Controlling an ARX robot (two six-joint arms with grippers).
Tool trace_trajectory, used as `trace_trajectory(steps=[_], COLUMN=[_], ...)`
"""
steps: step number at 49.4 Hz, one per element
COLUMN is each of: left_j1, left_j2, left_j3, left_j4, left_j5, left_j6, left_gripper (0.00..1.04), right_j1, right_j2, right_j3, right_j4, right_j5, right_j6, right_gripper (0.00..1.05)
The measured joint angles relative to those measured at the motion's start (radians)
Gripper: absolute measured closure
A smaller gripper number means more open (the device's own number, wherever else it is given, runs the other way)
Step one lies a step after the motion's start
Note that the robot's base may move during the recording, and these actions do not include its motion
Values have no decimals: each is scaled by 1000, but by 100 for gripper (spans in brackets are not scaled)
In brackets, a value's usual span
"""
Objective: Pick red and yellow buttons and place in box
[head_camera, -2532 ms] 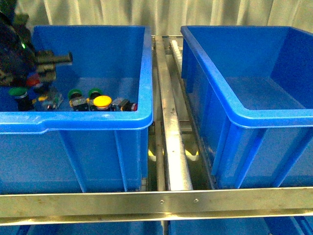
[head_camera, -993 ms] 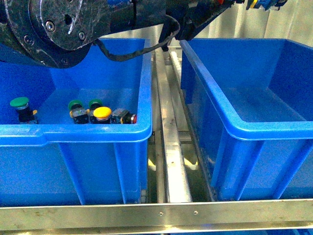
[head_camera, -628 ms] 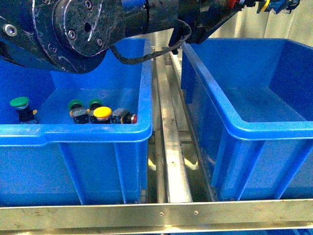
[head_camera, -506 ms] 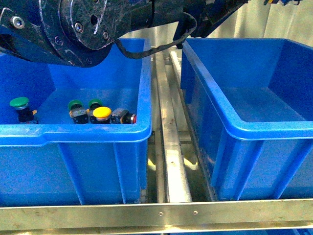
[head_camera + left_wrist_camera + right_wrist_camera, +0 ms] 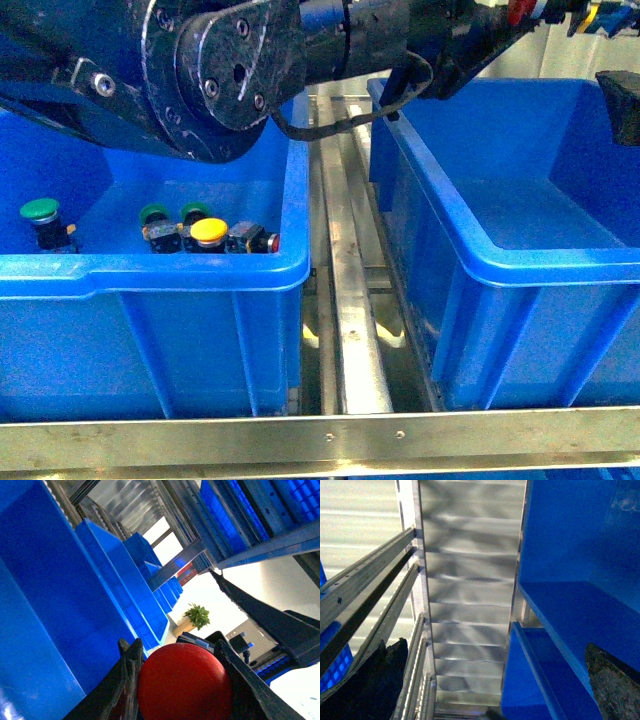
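Note:
My left gripper (image 5: 175,646) is shut on the red button (image 5: 185,685), whose round cap fills the gap between the fingers. In the front view that red cap (image 5: 519,11) shows at the top edge, high above the box (image 5: 560,265), the right-hand blue crate with the straight front rim. The yellow button (image 5: 209,232) lies in the left crate (image 5: 150,270), beside a dark switch with a small red cap (image 5: 272,242). My right gripper (image 5: 492,650) is open with nothing between its fingers; one dark finger (image 5: 620,105) shows at the box's far right.
Three green-capped buttons (image 5: 40,210) (image 5: 153,213) (image 5: 194,211) share the left crate. A metal roller rail (image 5: 350,300) runs between the two crates. A steel bar (image 5: 320,415) crosses in front. My left arm (image 5: 230,70) spans the upper left.
The left arm has lifted out of the left crate and swung right, carrying the red button over the box. A dark right finger has come into view at the right edge.

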Motion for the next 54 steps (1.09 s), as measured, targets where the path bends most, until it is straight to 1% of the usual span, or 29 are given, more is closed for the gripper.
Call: trace_trajectory(steps=[9, 31, 33, 34, 48, 49, 54], left_j1=[-10, -21, -23, -24, -40, -42, -48], left_j2=[24, 54, 57, 59, 69, 71, 84], left_j3=[0, 27, 35, 40, 77, 79, 90], left_j4=[6, -39, -40, -41, -68, -71, -82], left_j5=[-11, -20, -20, -21, -38, -39, -40], left_j6=[-7, -9, -9, -9, -2, -2, 3], left_gripper=[71, 71, 71, 71, 71, 71, 71], right_j1=[16, -2, -4, -5, -30, -33, -47], right_j2=[-8, -34, -36, -37, -37, -37, -38], right_j3=[2, 2, 2, 2, -20, -21, -35], right_j4=[-13, -34, -38, -39, -53, -55, -58], right_j5=[9, -1, 0, 0, -2, -2, -6], right_j6=[11, 19, 18, 19, 19, 21, 27], right_gripper=[3, 3, 7, 12, 62, 63, 64])
